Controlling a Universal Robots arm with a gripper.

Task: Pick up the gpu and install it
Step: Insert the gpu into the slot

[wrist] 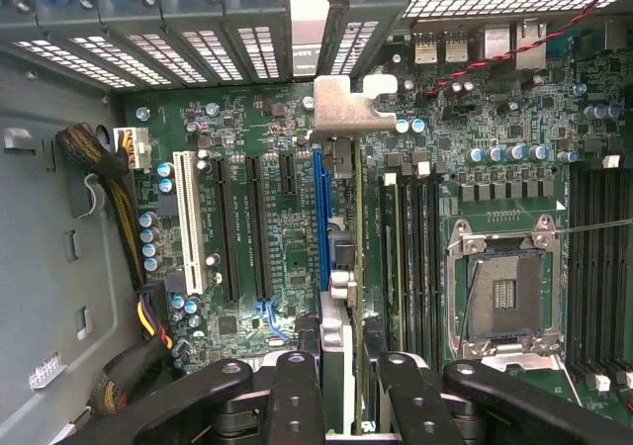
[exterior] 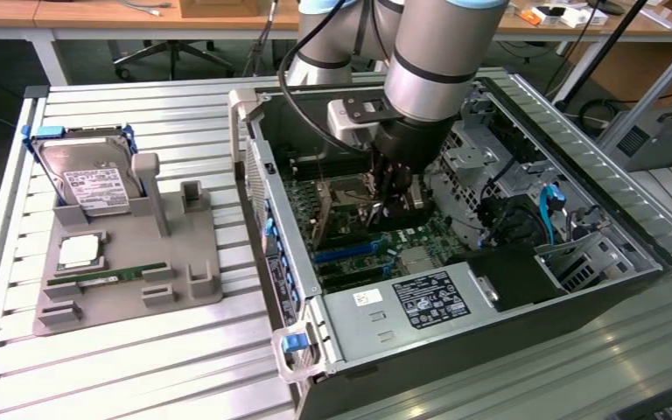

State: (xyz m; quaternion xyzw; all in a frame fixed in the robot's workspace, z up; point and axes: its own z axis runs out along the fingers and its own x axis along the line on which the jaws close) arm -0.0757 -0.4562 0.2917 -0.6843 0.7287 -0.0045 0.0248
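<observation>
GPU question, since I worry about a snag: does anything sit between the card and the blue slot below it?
Nothing visible does. The gripper holds the gpu edge-on right along the blue slot, whose length looks bare; its bracket sits at the rear opening.

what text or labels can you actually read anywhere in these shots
None can be read as words.
Hard drive: white label, print too small.
Power supply: black label with white print, and a small white sticker, both blurred.
Motherboard: faint white markings along the slots, too small.
Gpu between the gripper fingers: no lettering visible.
</observation>
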